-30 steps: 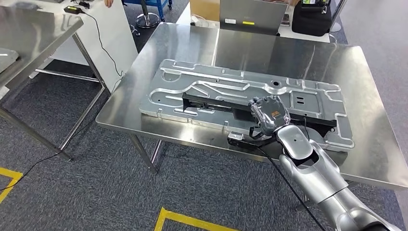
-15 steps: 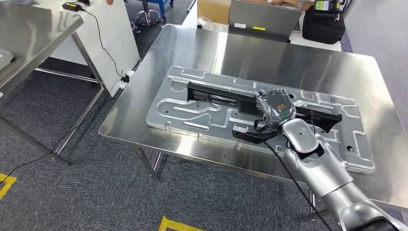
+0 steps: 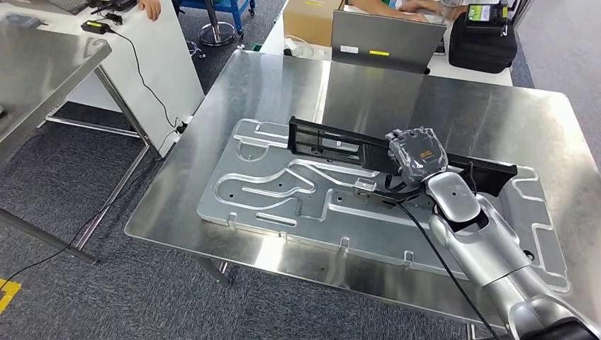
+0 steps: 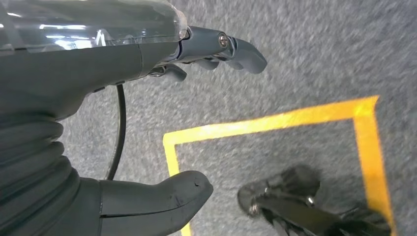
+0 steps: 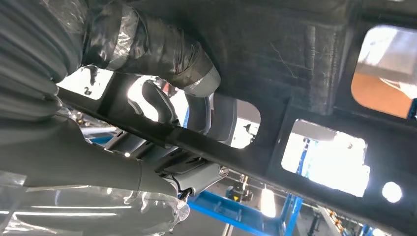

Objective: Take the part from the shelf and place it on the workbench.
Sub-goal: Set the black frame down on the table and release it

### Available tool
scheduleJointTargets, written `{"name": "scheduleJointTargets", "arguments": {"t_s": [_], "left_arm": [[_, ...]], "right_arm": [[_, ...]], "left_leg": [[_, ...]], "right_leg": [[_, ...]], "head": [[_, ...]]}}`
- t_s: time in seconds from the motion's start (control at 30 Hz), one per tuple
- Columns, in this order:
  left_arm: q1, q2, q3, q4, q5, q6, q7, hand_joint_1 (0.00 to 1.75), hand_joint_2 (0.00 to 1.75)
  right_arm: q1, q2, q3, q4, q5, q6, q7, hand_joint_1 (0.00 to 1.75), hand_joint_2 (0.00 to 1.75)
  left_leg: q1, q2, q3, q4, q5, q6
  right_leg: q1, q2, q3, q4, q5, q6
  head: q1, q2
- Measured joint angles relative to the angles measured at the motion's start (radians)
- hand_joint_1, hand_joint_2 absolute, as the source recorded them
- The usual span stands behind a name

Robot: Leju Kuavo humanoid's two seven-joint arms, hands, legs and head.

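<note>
Right hand (image 3: 416, 157) grips black part (image 3: 333, 145) above stamped plate (image 3: 269, 191) on workbench (image 3: 283, 78).

We see a black part (image 3: 340, 147), long and pierced with cut-outs, lying across a pale silver plate (image 3: 283, 191) embossed with winding raised grooves. The counter (image 3: 269, 78) beneath is brushed steel, streaked with soft reflections. Our right hand (image 3: 417, 157) is dark grey with an orange label, on a glossy silver arm (image 3: 475, 234). In the right wrist view its fingers (image 5: 196, 105) look grey, one seemingly wrapped in shiny clear film, though glare makes that hard to tell. The left hand (image 4: 113, 113) is dark grey against a mottled blue-grey carpet (image 4: 305, 59) marked with yellow tape (image 4: 275, 120). A black cable (image 3: 149, 88) trails down a white panel (image 3: 166, 60).
</note>
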Motion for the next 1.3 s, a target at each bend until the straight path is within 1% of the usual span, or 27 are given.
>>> {"name": "scheduleJointTargets", "arguments": {"t_s": [0.03, 0.07, 0.1, 0.13, 0.17, 0.2, 0.23, 0.27, 0.3, 0.37, 0.43, 0.47, 0.53, 0.57, 0.6, 0.63, 0.7, 0.73, 0.77, 0.87, 0.93, 1.03, 1.07, 1.1, 1.13, 1.23, 1.3], "left_arm": [[0.001, 0.0, 0.0, 0.0, 0.002, 0.001, 0.0, 0.0, 1.75], [0.002, 0.001, 0.0, 0.0, 0.003, 0.003, -0.001, 0.0, 1.75], [0.003, 0.001, 0.0, 0.0, 0.004, 0.006, -0.002, 0.0, 1.75], [0.004, 0.0, 0.0, 0.0, 0.005, 0.008, -0.004, 0.0, 1.75], [0.004, 0.001, 0.0, 0.0, 0.005, 0.011, -0.005, 0.0, 1.75], [0.004, 0.001, -0.001, 0.0, 0.004, 0.016, -0.005, 0.0, 1.31], [0.004, 0.002, -0.002, 0.0, 0.003, 0.02, -0.005, 0.0, 0.87], [0.004, 0.002, -0.003, 0.0, 0.002, 0.024, -0.005, 0.0, 0.44], [0.004, 0.002, -0.003, 0.0, 0.004, 0.026, -0.005, 0.0, 0.0], [0.005, 0.002, -0.004, 0.0, 0.013, 0.023, -0.007, 0.0, 0.0], [0.004, 0.001, -0.004, 0.0, 0.02, 0.019, -0.011, 0.0, 0.0], [0.003, 0.001, -0.004, 0.0, 0.021, 0.018, -0.012, 0.0, 0.0], [0.003, 0.001, -0.004, 0.0, 0.022, 0.017, -0.013, 0.0, 0.0], [0.004, 0.001, -0.004, 0.0, 0.022, 0.017, -0.013, 0.0, 0.0], [0.005, 0.001, -0.004, 0.0, 0.022, 0.017, -0.013, 0.0, 0.0], [0.005, 0.001, -0.004, 0.0, 0.022, 0.017, -0.013, 0.0, 0.0], [0.005, 0.001, -0.004, 0.0, 0.022, 0.017, -0.014, 0.0, 0.0], [0.005, 0.001, -0.004, 0.0, 0.022, 0.017, -0.015, 0.0, 0.0], [0.004, 0.001, -0.004, 0.0, 0.022, 0.017, -0.015, 0.0, 0.0], [0.004, 0.001, -0.004, 0.0, 0.022, 0.015, -0.015, 0.0, 0.0], [0.004, 0.0, -0.004, 0.0, 0.024, 0.011, -0.016, 0.0, 0.0], [0.004, 0.001, -0.004, 0.0, 0.029, 0.003, -0.017, 0.0, 0.0], [0.005, 0.0, -0.004, 0.0, 0.03, 0.001, -0.017, 0.0, 0.0], [0.005, 0.0, -0.004, 0.0, 0.033, -0.001, -0.017, 0.0, 0.0], [0.005, 0.0, -0.004, 0.0, 0.035, -0.004, -0.018, 0.0, 0.0], [0.004, 0.0, -0.004, 0.0, 0.04, -0.01, -0.018, 0.0, 0.0], [0.003, 0.0, -0.003, 0.0, 0.042, -0.014, -0.019, 0.0, 0.0]], "right_arm": [[0.001, 0.0, 0.0, 0.0, -0.001, -0.001, -0.002, 1.75, 1.75], [0.003, 0.0, 0.0, 0.0, -0.001, -0.001, -0.004, 1.31, 1.31], [0.005, 0.0, 0.0, 0.0, -0.001, -0.002, -0.006, 0.87, 0.87], [0.007, 0.0, 0.0, 0.0, -0.001, -0.004, -0.006, 0.44, 0.44], [0.009, 0.0, -0.001, 0.0, -0.001, -0.005, -0.006, 0.0, 0.0], [0.01, 0.0, -0.002, 0.001, -0.001, -0.007, -0.004, 0.0, 0.0], [0.012, 0.0, -0.004, 0.002, -0.001, -0.009, -0.002, 0.0, 0.0], [0.012, -0.001, -0.007, 0.004, -0.001, -0.01, 0.0, 0.0, 0.0], [0.014, -0.002, -0.01, 0.005, -0.001, -0.011, 0.001, 0.0, 0.0], [0.018, -0.004, -0.017, 0.006, 0.0, -0.012, 0.002, 0.0, 0.0], [0.022, -0.008, -0.022, 0.007, 0.003, -0.013, 0.004, 0.0, 0.0], [0.023, -0.01, -0.024, 0.008, 0.003, -0.013, 0.004, 0.0, 0.0], [0.034, -0.012, -0.025, 0.01, 0.004, -0.012, 0.004, 0.0, 0.0], [0.042, -0.013, -0.025, 0.011, 0.005, -0.011, 0.004, 0.0, 0.0], [0.05, -0.013, -0.025, 0.013, 0.005, -0.011, 0.004, 0.0, 0.0], [0.056, -0.013, -0.025, 0.015, 0.006, -0.011, 0.004, 0.0, 0.0], [0.06, -0.014, -0.026, 0.017, 0.006, -0.012, 0.004, 0.0, 0.0], [0.06, -0.015, -0.026, 0.017, 0.006, -0.012, 0.004, 0.0, 0.0], [0.06, -0.017, -0.026, 0.018, 0.006, -0.012, 0.004, 0.0, 0.0], [0.063, -0.018, -0.026, 0.018, 0.007, -0.012, 0.004, 0.0, 0.0], [0.063, -0.019, -0.027, 0.018, 0.007, -0.012, 0.004, 0.0, 0.0], [0.065, -0.019, -0.028, 0.018, 0.007, -0.012, 0.004, 0.0, 0.0], [0.066, -0.018, -0.028, 0.018, 0.007, -0.012, 0.004, 0.0, 0.0], [0.067, -0.018, -0.028, 0.018, 0.007, -0.011, 0.004, 0.0, 0.0], [0.068, -0.018, -0.028, 0.018, 0.007, -0.011, 0.004, 0.0, 0.0], [0.069, -0.018, -0.028, 0.018, 0.007, -0.011, 0.003, 0.0, 0.0], [0.069, -0.018, -0.03, 0.018, 0.008, -0.012, 0.001, 0.0, 0.0]], "left_leg": [[0.0, 0.0, -0.043, 0.053, -0.026, -0.002], [0.0, 0.0, -0.075, 0.08, -0.039, -0.003], [0.0, 0.0, -0.09, 0.07, -0.025, -0.002], [0.0, 0.0, -0.089, 0.027, 0.014, 0.001], [0.0, 0.0, -0.076, -0.039, 0.072, 0.006], [-0.002, 0.001, -0.062, -0.103, 0.121, 0.01], [-0.005, 0.001, -0.052, -0.152, 0.149, 0.015], [-0.007, 0.001, -0.045, -0.179, 0.165, 0.02], [-0.011, 0.0, -0.044, -0.186, 0.165, 0.024], [-0.007, -0.001, -0.035, -0.195, 0.177, 0.035], [-0.001, 0.0, -0.025, -0.207, 0.182, 0.045], [0.0, 0.001, -0.023, -0.211, 0.182, 0.05], [-0.001, 0.0, -0.022, -0.211, 0.179, 0.055], [-0.001, 0.0, -0.022, -0.211, 0.177, 0.056], [-0.001, -0.001, -0.021, -0.21, 0.174, 0.056], [-0.001, -0.002, -0.019, -0.208, 0.172, 0.055], [-0.002, -0.003, -0.015, -0.203, 0.163, 0.049], [-0.003, -0.004, -0.015, -0.199, 0.16, 0.045], [-0.005, -0.005, -0.016, -0.196, 0.158, 0.041], [-0.007, -0.005, -0.018, -0.196, 0.154, 0.027], [-0.006, -0.002, -0.029, -0.165, 0.13, 0.017], [-0.003, 0.0, -0.106, 0.005, 0.042, 0.005], [-0.001, 0.0, -0.131, 0.057, 0.023, 0.003], [0.0, 0.0, -0.142, 0.079, 0.022, 0.001], [0.001, 0.0, -0.135, 0.064, 0.04, 0.001], [0.001, 0.0, -0.043, -0.121, 0.127, 0.009], [-0.002, -0.001, -0.013, -0.185, 0.146, 0.016]], "right_leg": [[0.0, 0.001, 0.011, 0.0, -0.009, -0.001], [0.001, 0.003, 0.023, 0.0, -0.018, -0.002], [0.001, 0.005, 0.035, 0.0, -0.028, -0.002], [0.002, 0.006, 0.048, 0.0, -0.037, -0.001], [0.002, 0.007, 0.059, 0.0, -0.045, 0.001], [0.003, 0.008, 0.068, 0.0, -0.053, 0.003], [0.003, 0.01, 0.072, 0.001, -0.059, 0.007], [0.004, 0.012, 0.073, 0.001, -0.063, 0.013], [0.005, 0.014, 0.074, 0.0, -0.066, 0.019], [0.006, 0.015, 0.079, -0.002, -0.073, 0.03], [0.006, 0.011, 0.067, 0.035, -0.101, 0.04], [0.003, 0.008, 0.042, 0.084, -0.128, 0.045], [-0.001, 0.005, -0.032, 0.215, -0.182, 0.053], [-0.004, 0.005, -0.064, 0.261, -0.19, 0.056], [-0.006, 0.004, -0.078, 0.27, -0.176, 0.058], [-0.007, 0.003, -0.074, 0.239, -0.142, 0.058], [-0.008, 0.001, -0.024, 0.108, -0.058, 0.054], [-0.006, 0.001, -0.003, 0.052, -0.033, 0.051], [-0.004, 0.001, 0.009, 0.02, -0.023, 0.048], [-0.003, 0.003, 0.011, 0.005, -0.022, 0.036], [-0.008, 0.001, 0.018, -0.003, -0.019, 0.025], [-0.009, -0.006, 0.023, -0.004, -0.018, 0.014], [-0.009, -0.007, 0.022, -0.002, -0.018, 0.013], [-0.009, -0.008, 0.02, 0.0, -0.018, 0.013], [-0.009, -0.008, 0.019, 0.003, -0.019, 0.013], [-0.007, -0.007, 0.016, 0.01, -0.022, 0.018], [-0.005, -0.006, 0.011, 0.013, -0.021, 0.028]], "head": [[0.0, 0.0], [0.0, 0.0], [0.0, 0.0], [0.0, 0.0], [0.0, 0.0], [0.0, 0.0], [0.0, 0.0], [0.0, 0.0], [0.0, 0.0], [0.0, 0.0], [0.0, 0.0], [0.0, 0.0], [0.0, 0.0], [0.0, 0.0], [0.001, 0.0], [0.001, 0.0], [0.0, 0.0], [0.0, 0.0], [0.0, 0.0], [0.0, 0.0], [0.0, 0.0], [0.0, 0.0], [0.0, 0.0], [0.0, 0.0], [0.0, 0.0], [0.0, 0.0], [0.0, 0.0]]}}
